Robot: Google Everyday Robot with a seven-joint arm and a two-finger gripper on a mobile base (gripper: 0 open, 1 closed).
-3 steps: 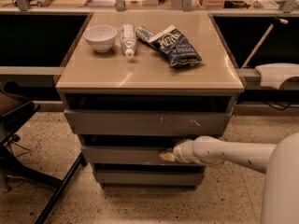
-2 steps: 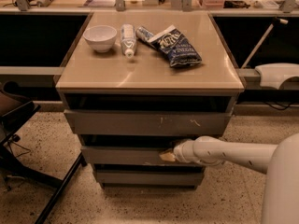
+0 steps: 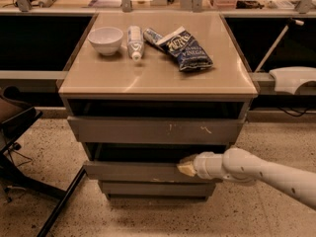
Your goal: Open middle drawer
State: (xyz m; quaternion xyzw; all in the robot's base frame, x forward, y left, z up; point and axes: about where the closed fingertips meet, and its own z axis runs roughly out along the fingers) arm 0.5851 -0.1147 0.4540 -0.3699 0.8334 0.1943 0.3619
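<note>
The middle drawer (image 3: 133,172) is the long plain grey front below the scratched top drawer front (image 3: 148,131). It stands a little way out of the cabinet, with a dark gap above it. My gripper (image 3: 186,168) is at the right part of the middle drawer's top edge, touching it, on the end of my white arm (image 3: 256,174), which comes in from the right. The smallest grey drawer front (image 3: 158,189) sits below, pushed in.
On the tan cabinet top (image 3: 158,78) lie a white bowl (image 3: 105,39), a white tube (image 3: 134,42) and a blue chip bag (image 3: 183,47). A black chair base (image 3: 29,181) stands at the left on the speckled floor. A white fixture (image 3: 294,78) is at the right.
The middle drawer front has come slightly further out toward the camera, and the gap above it is wider. My gripper stays at its top edge.
</note>
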